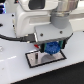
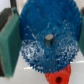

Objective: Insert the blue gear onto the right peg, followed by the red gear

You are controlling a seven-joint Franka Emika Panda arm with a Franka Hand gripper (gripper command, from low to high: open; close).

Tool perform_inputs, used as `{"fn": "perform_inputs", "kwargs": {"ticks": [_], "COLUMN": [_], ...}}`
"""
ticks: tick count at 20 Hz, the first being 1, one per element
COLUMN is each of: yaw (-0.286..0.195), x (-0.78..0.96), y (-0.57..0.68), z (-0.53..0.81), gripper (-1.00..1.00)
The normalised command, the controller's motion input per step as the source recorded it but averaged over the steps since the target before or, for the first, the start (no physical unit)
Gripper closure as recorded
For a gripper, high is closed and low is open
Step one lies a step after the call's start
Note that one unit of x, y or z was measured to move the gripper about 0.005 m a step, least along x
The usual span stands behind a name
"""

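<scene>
My claw (image 1: 49, 46) is clenched on the blue gear (image 2: 47, 40), low at centre frame over the base plate (image 1: 35, 59). A dark post, which I take for the right peg (image 2: 49, 38), shows through its hole. The red gear (image 2: 57, 78) waits just beyond the rim.

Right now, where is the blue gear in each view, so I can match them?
Exterior view: blue gear sits under the arm, over the grey base plate, near centre.
Wrist view: blue gear fills most of the picture, a dark peg in its centre hole.
Shared landmark: the blue gear's toothed rim.
</scene>
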Motion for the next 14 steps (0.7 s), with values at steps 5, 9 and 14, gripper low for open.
{"fn": "perform_inputs", "kwargs": {"ticks": [5, 9, 14], "yaw": [0.0, 0.0, 0.0], "x": [0.01, -0.04, 0.25], "y": [0.08, 0.05, -0.01], "z": [0.29, 0.29, 0.01], "gripper": [1.0, 1.0, 1.0]}}
